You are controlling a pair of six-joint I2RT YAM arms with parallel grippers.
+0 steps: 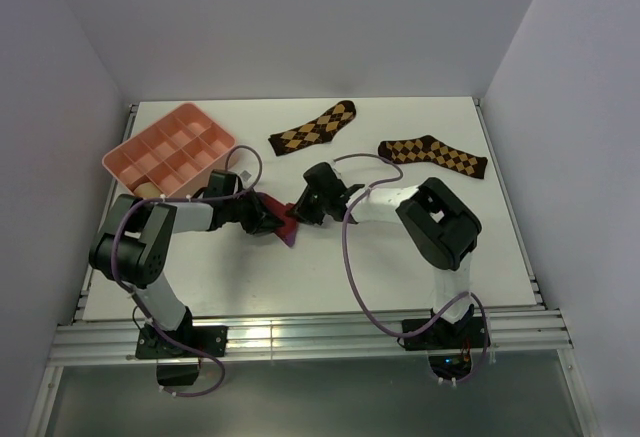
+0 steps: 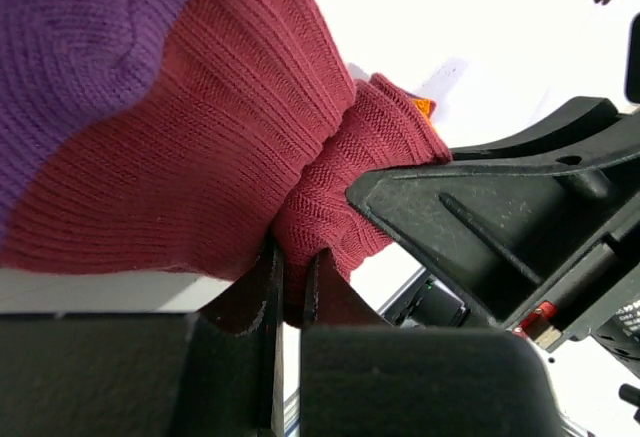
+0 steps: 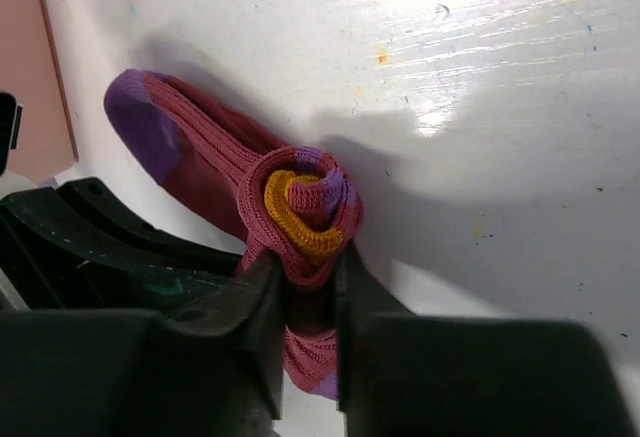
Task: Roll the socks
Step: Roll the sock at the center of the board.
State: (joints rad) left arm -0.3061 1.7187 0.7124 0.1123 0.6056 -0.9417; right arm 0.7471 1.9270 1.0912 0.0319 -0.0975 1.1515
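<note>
The crimson sock (image 1: 286, 227) lies at the table's middle, between my two grippers. One end of it is wound into a roll (image 3: 305, 212) with the orange cuff and some purple spiralled inside; the purple toe (image 3: 140, 127) lies flat beyond. My right gripper (image 3: 308, 302) is shut on that roll from both sides. My left gripper (image 2: 292, 282) is shut on a pinched fold of the sock's crimson fabric (image 2: 230, 137). In the top view the left gripper (image 1: 270, 219) and right gripper (image 1: 302, 211) nearly touch. A small tan thing (image 1: 150, 189) shows in the tray, partly hidden.
A pink divided tray (image 1: 120, 162) stands at the back left, close to the left arm. Two dark brown argyle socks lie flat at the back, one in the centre (image 1: 313, 128) and one to the right (image 1: 432, 155). Walls close in the table on three sides.
</note>
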